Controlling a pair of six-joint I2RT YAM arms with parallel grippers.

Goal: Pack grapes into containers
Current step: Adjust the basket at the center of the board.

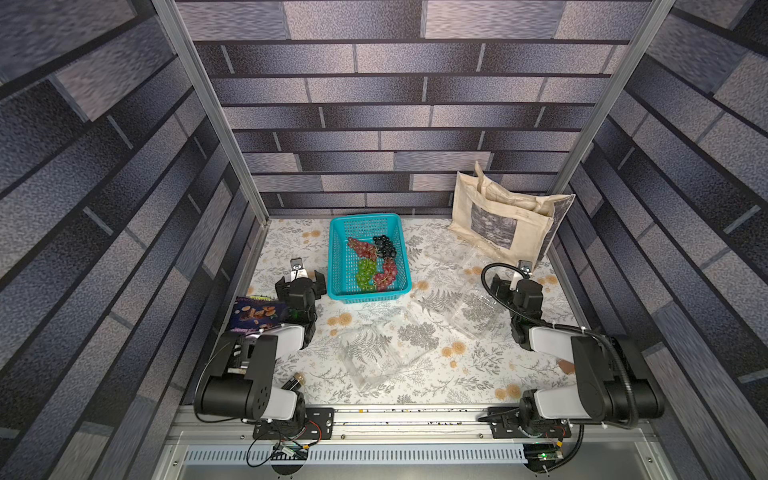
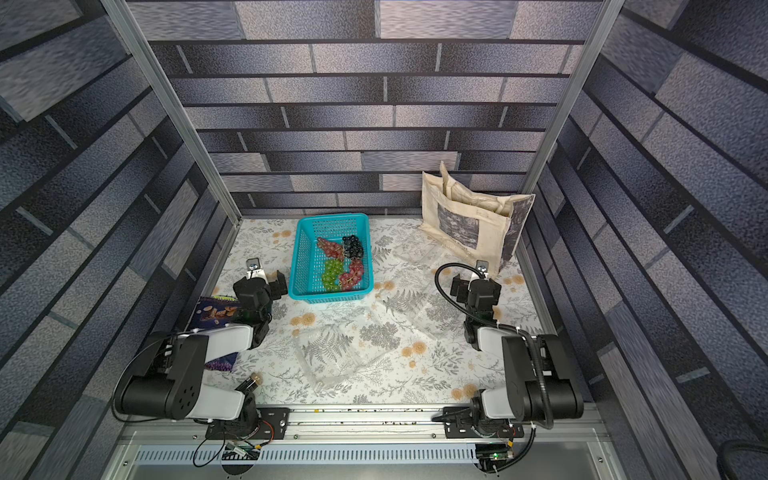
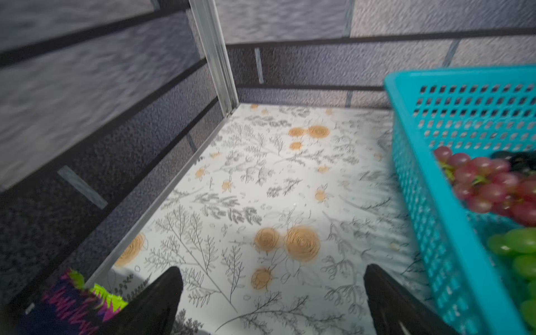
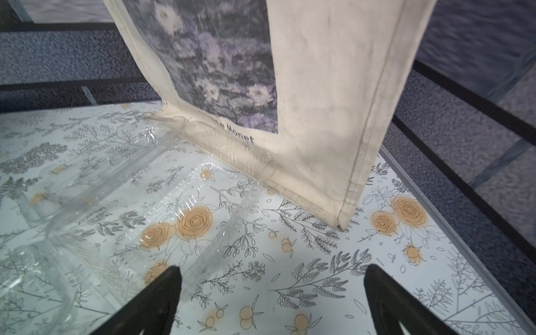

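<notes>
Both top views, basket: the teal basket [image 1: 337, 257] stands at the back middle of the flowered counter [image 1: 436, 386].
Both top views, grapes: all four bunches lie inside the basket. The far red bunch [image 1: 360, 248] and black bunch [image 1: 384, 245] are toward the back wall. The green bunch [image 1: 365, 272] and near red bunch [image 1: 386, 275] are toward the arms.
Both top views, containers: the near container [image 1: 370, 353] lies at the middle front and the right container [image 1: 473, 316] just beside the right arm. The far container [image 1: 469, 255] lies between the basket and the tote bag [image 1: 498, 216], its outline faint.
Both top views, tools: the left tool [image 1: 299, 281] sits just beside the basket's left wall, fingers spread. The right tool [image 1: 517, 282] sits in front of the tote bag.
Both top views, other: a snack packet [image 1: 259, 311] lies at the counter's left edge, by the left arm.
Left wrist, tool: the left tool [image 3: 272, 268] is spread wide over bare counter, gripping nothing.
Left wrist, surroundings: the basket [image 3: 420, 203] wall is close to one finger. The far red bunch [image 3: 487, 185], green bunch [image 3: 519, 249] and a sliver of the black bunch [image 3: 513, 161] show inside. The snack packet [image 3: 75, 301] is near the other finger.
Right wrist, tool: the right tool [image 4: 272, 268] is spread wide, with nothing between its fingers.
Right wrist, container: the far container [image 4: 162, 185] lies close to one finger, and its far edge seems to rest against the foot of the tote bag [image 4: 333, 116].
</notes>
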